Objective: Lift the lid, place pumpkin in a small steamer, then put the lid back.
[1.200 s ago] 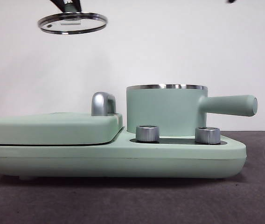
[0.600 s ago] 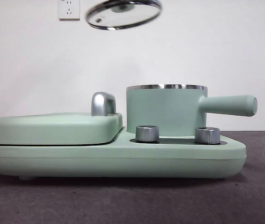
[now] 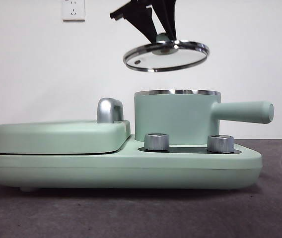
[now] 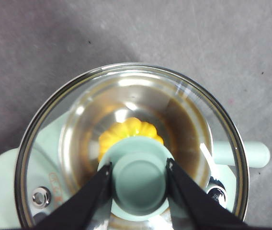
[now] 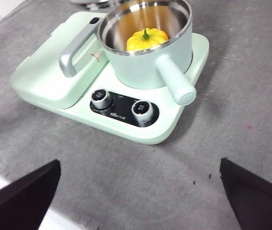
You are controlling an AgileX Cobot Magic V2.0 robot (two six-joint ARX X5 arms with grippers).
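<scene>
My left gripper (image 3: 163,40) comes down from above, shut on the mint-green knob of the lid (image 3: 166,55). The steel-rimmed lid hangs slightly tilted a short way above the small steamer (image 3: 175,119), apart from its rim. In the left wrist view the jaws of my left gripper (image 4: 139,164) clamp the knob, and the pumpkin (image 4: 126,131) shows through the lid (image 4: 208,125) inside the pot. The right wrist view shows the yellow pumpkin (image 5: 147,39) sitting in the steamer (image 5: 148,60). My right gripper (image 5: 141,191) is open, well back from the appliance.
The steamer stands on a mint-green appliance base (image 3: 131,168) with two steel dials (image 3: 157,142) (image 3: 221,144). A flat griddle cover (image 3: 56,136) with a steel handle (image 3: 109,110) fills its left half. The pot's long handle (image 3: 243,111) sticks out right.
The lid has travelled from the upper left to the right and down, and now hangs over the steamer. The gripper's black jaws have come into the front view.
</scene>
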